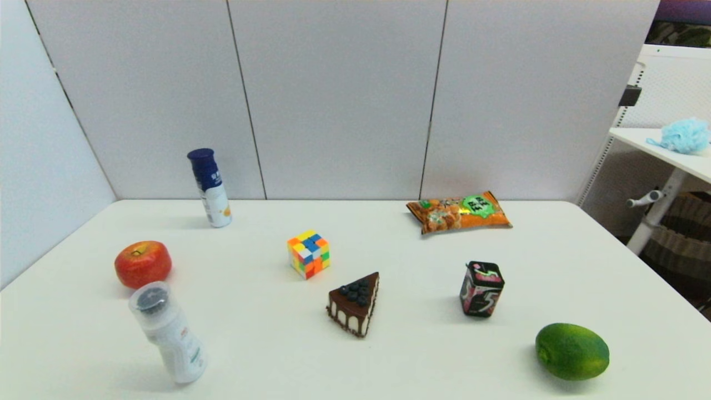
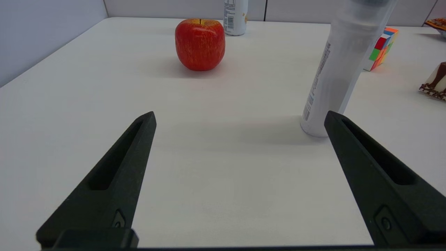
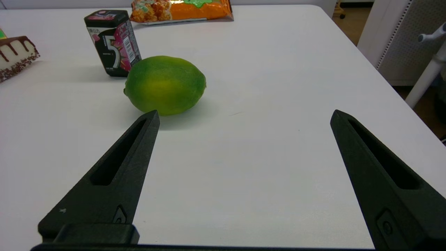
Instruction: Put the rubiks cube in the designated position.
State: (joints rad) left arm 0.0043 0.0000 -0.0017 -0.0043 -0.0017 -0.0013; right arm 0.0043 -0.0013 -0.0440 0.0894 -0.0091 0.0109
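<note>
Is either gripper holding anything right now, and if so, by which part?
Nothing is held. The left gripper and right gripper are both open over bare table, and the rubiks cube sits untouched on the table.

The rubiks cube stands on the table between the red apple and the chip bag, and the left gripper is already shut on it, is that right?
Not quite. The rubiks cube does stand between the red apple and the chip bag, but the left gripper is open and far from it, as the left wrist view shows.
</note>
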